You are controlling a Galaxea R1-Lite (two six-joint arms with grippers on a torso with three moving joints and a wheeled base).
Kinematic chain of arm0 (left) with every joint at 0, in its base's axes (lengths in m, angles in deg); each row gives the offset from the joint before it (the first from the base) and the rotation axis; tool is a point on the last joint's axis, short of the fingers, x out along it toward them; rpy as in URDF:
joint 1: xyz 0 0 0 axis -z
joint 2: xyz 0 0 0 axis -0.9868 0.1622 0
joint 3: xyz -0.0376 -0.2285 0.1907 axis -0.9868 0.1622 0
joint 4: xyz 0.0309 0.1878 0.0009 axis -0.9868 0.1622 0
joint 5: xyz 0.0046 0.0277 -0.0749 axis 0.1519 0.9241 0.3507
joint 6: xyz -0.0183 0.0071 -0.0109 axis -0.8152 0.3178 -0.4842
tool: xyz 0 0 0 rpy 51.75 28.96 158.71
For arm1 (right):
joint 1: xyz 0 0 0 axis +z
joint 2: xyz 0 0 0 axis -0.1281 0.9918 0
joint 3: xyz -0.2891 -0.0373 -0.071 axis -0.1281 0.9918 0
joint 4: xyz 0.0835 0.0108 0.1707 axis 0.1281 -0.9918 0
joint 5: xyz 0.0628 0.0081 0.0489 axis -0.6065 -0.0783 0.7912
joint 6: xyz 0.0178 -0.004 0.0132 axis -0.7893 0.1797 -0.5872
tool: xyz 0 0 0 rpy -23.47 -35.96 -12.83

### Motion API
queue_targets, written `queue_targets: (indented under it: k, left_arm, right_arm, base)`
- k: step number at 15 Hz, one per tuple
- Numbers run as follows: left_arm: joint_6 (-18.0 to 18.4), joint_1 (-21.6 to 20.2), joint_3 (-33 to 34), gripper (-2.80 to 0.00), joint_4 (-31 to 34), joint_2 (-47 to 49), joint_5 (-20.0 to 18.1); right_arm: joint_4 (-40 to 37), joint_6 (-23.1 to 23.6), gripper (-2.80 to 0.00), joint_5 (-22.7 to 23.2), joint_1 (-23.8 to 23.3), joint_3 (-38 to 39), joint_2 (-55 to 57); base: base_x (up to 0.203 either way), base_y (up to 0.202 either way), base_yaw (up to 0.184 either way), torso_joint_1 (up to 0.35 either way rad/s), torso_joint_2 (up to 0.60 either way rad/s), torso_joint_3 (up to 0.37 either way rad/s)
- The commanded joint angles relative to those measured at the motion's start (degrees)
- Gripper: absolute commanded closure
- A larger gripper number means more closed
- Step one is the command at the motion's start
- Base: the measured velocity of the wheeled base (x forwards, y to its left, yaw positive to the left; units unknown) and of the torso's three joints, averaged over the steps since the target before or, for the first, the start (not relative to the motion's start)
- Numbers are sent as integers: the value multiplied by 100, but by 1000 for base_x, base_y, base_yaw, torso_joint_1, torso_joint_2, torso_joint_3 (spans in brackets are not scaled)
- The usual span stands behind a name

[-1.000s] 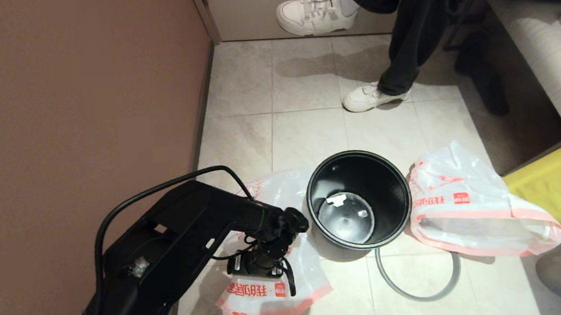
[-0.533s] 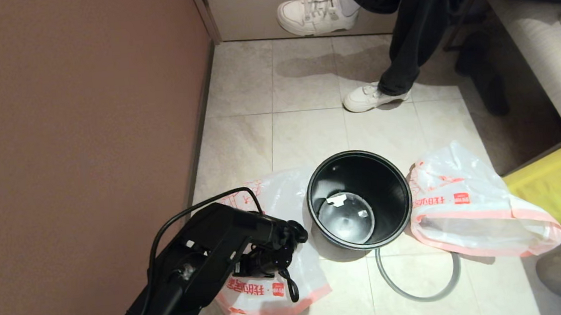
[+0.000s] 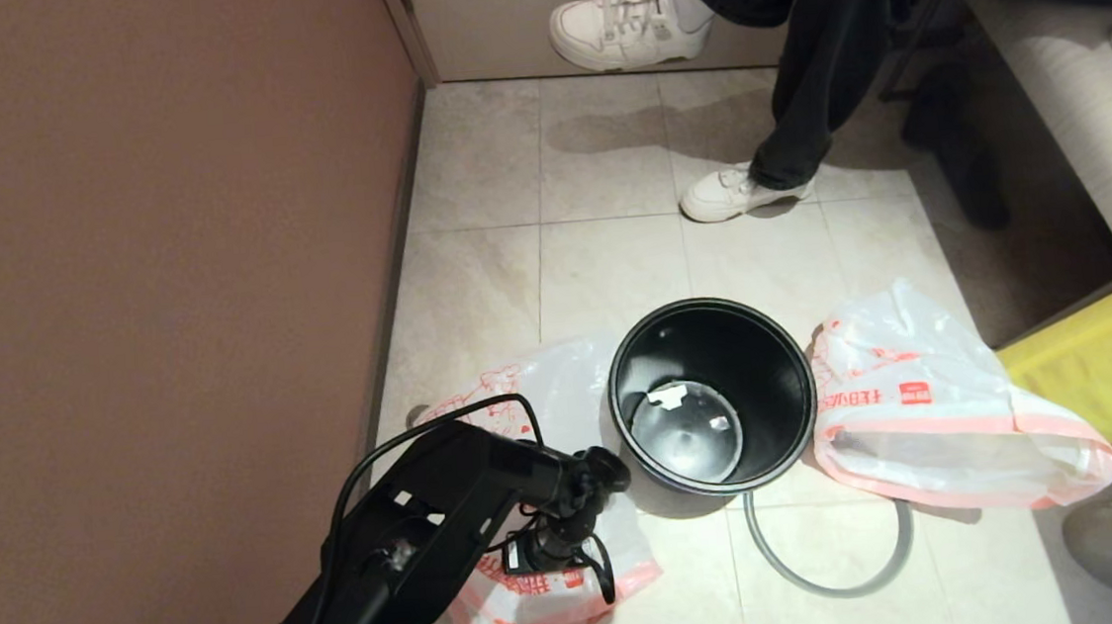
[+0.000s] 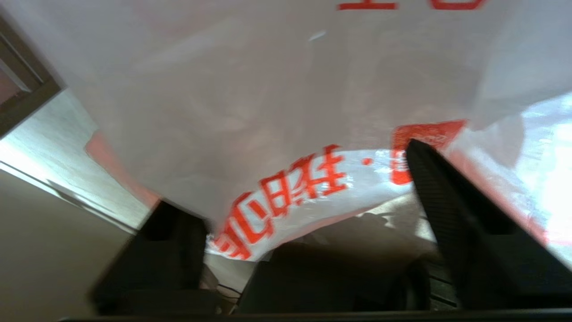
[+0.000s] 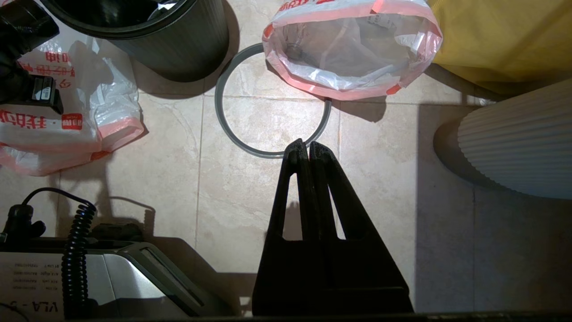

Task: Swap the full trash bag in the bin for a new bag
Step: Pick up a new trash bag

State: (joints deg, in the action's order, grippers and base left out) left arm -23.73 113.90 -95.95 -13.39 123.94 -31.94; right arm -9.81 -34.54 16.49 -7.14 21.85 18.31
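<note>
Two thin, translucent white plastic bags with red print and pink hem bands lie on the tiled floor (image 3: 475, 160). The new bag (image 3: 561, 381), limp and flat, lies left of the bin; the left arm hides part of it. The left tool (image 4: 304, 223) sits over this bag with both fingers spread apart; I cannot tell if it pinches the film. One round, glossy black bin (image 3: 711, 394) stands in the middle. One thin grey ring (image 3: 830, 583) lies loose on the floor, partly under the right bag. The full trash bag (image 3: 931, 411), bulky, lies just right of the bin. The right tool (image 5: 308, 150) is clenched, near the ring.
</note>
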Motion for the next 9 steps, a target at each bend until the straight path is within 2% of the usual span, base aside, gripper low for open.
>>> queue_targets:
  k: [1,9]
  left_arm:
    - [32,-43,0,0,15,41,14]
    - [90,-54,0,0,27,101,14]
  right_arm:
    - [-8,3,0,0,4,1,4]
    - [-8,3,0,0,4,1,-5]
  base:
    - [0,0,0,0,0,0]
    - [0,0,0,0,0,0]
